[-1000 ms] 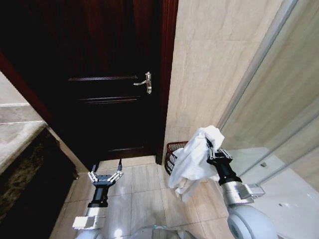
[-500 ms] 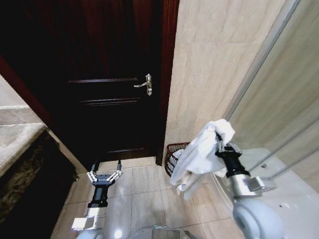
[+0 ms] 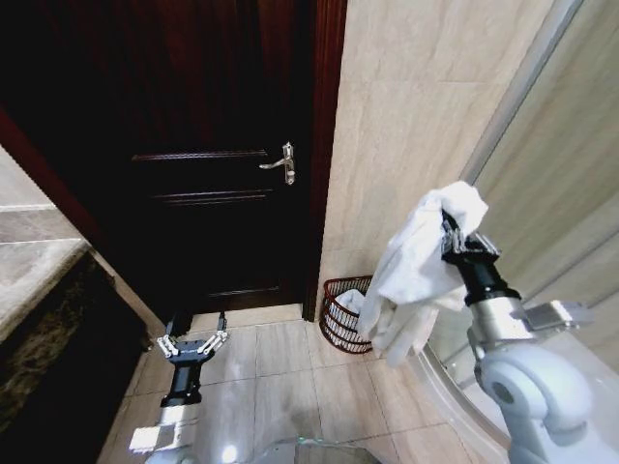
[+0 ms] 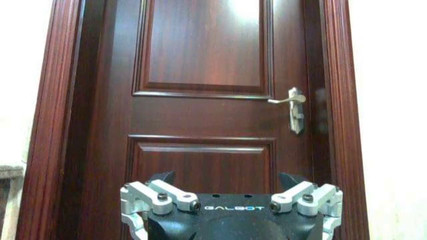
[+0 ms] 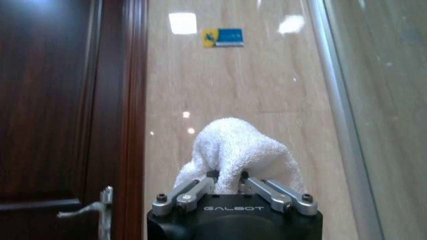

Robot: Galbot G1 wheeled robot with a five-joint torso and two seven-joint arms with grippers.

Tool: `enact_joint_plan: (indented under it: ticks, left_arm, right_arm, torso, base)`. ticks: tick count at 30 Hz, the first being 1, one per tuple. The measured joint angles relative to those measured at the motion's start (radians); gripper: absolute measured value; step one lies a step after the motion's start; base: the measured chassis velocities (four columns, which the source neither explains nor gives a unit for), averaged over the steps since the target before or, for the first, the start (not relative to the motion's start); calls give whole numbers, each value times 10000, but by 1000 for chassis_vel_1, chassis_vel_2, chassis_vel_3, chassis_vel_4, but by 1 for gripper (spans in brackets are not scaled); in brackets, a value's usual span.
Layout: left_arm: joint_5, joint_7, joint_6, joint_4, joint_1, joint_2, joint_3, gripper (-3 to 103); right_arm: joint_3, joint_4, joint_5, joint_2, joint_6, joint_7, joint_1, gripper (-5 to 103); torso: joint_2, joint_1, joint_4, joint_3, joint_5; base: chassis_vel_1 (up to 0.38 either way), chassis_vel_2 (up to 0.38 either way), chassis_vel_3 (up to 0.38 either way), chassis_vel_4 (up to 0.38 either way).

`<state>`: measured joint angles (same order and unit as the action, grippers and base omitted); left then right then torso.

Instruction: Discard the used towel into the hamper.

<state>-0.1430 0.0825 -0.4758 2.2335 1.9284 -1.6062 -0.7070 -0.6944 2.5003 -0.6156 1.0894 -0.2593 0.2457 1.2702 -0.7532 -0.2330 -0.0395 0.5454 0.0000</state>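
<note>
Aloft – right gripper [image 3: 451, 235] (pinched) holds towel [image 3: 418, 263].

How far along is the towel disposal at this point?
Done: the right gripper is shut on the white towel, which hangs off the floor. In hand: the towel is held high beside the tiled wall, above and to the right of the hamper as the head view shows it. Left: bringing it over the hamper and letting go; nothing has been dropped yet. The left gripper waits open, low near the door.
</note>
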Motion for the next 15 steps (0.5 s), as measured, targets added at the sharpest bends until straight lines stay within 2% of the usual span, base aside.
enact_joint_plan:
  ticks: [7, 10, 11, 14, 15]
  left_arm:
    - [13, 16, -198, -212, 13, 16, -2, 100]
    - [64, 49, -328, -234, 59, 19, 22, 100]
    - [64, 49, -328, -234, 59, 19, 22, 100]
    - [74, 55, -411, -232, 119, 6, 28, 100]
    - [74, 55, -411, -232, 119, 6, 28, 100]
  right_arm:
    - [-809, -59, -544, -606, 36, -500, -444, 9]
    - [-1119, -445, -1232, -1319, 4, -517, -1200, 9]
    - [-1119, -445, -1232, -1319, 4, -517, -1200, 9]
    - [-1016, -855, -1962, -2033, -104, -378, -2157, 9]
    - [-1016, -855, -1962, -2033, -104, -378, -2157, 9]
  torso:
    - [-137, -59, 1, 73, -1]
    - [-306, -131, -2, 172, 3]
    - [-306, -131, -2, 172, 3]
    - [-499, -215, -3, 282, 0]
    - [-499, -215, -3, 282, 0]
  base:
    - [0, 0, 0, 0]
    - [0, 0, 0, 0]
    - [0, 0, 0, 0]
    - [0, 0, 0, 0]
    - [0, 0, 0, 0]
